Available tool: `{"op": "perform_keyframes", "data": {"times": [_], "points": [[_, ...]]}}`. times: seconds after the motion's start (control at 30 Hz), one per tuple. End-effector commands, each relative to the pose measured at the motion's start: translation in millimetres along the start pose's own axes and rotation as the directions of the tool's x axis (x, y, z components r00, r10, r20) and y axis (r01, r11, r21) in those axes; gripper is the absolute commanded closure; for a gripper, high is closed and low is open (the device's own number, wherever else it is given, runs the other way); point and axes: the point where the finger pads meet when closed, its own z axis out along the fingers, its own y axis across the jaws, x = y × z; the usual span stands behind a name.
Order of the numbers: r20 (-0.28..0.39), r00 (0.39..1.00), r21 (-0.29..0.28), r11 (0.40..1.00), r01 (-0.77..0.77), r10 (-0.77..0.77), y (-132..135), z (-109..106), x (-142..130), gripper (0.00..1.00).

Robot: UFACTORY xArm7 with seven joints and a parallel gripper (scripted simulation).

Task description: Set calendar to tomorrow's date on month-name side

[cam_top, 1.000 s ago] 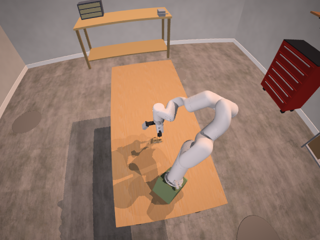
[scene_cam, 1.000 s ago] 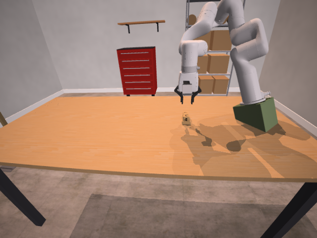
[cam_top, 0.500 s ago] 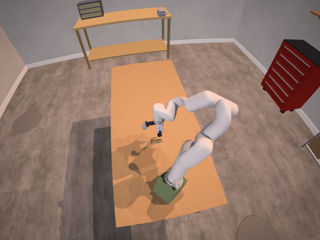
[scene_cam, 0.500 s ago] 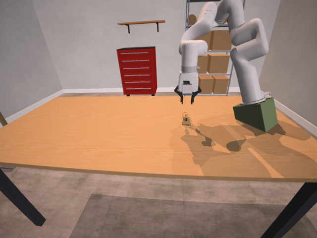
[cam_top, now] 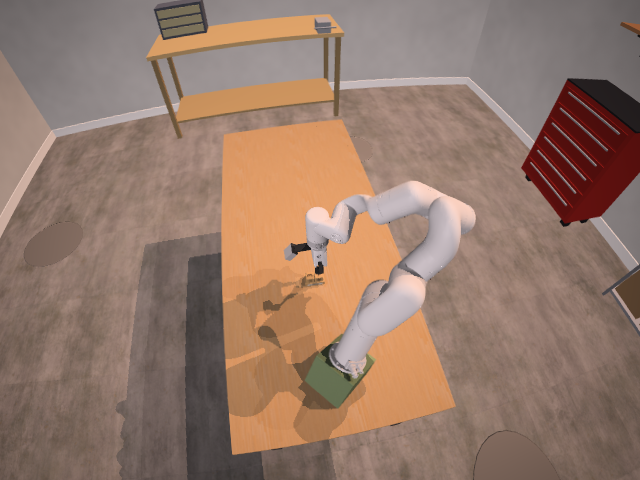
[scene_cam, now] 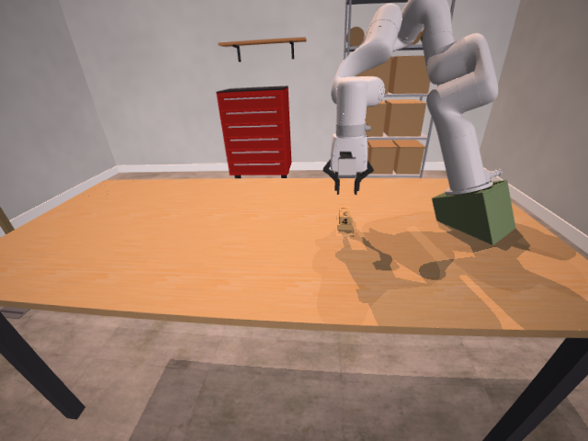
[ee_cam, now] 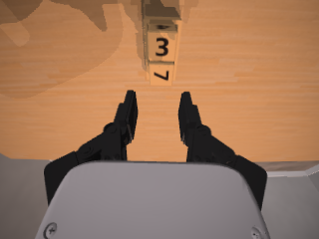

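Observation:
The small wooden calendar stands on the table below my gripper. Its tray (scene_cam: 345, 228) (ee_cam: 146, 50) holds pale cubes. In the wrist view a face with an upright 3 (ee_cam: 161, 47) shows, and beside it, lower, a face with a sideways 7 (ee_cam: 160, 75). A dark mark above the 3 is too foreshortened to read. In the exterior view a face with a 4 (scene_cam: 344, 220) looks to the camera. The month's name and the full date cannot be read. My gripper (cam_top: 318, 269) (scene_cam: 346, 192) (ee_cam: 158, 102) is partly open and empty, above and apart from the calendar.
The calendar stands on the wooden table (cam_top: 279, 180) (scene_cam: 189, 246). The green base block (cam_top: 333, 379) (scene_cam: 468, 213) carries the arm at one end of the table. Arm shadows fall around the calendar. A red drawer cabinet (cam_top: 584, 149) (scene_cam: 256, 132) and a workbench (cam_top: 248, 38) stand beyond the table.

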Motion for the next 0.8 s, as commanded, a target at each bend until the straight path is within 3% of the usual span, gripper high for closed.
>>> {"op": "perform_keyframes", "data": {"times": [0.0, 0.77], "points": [[-0.001, 1.0, -0.002, 1.0, 0.001, -0.001, 1, 3, 1, 0.51], [-0.001, 1.0, -0.002, 1.0, 0.001, -0.001, 2, 31, 0, 0.51]]}}
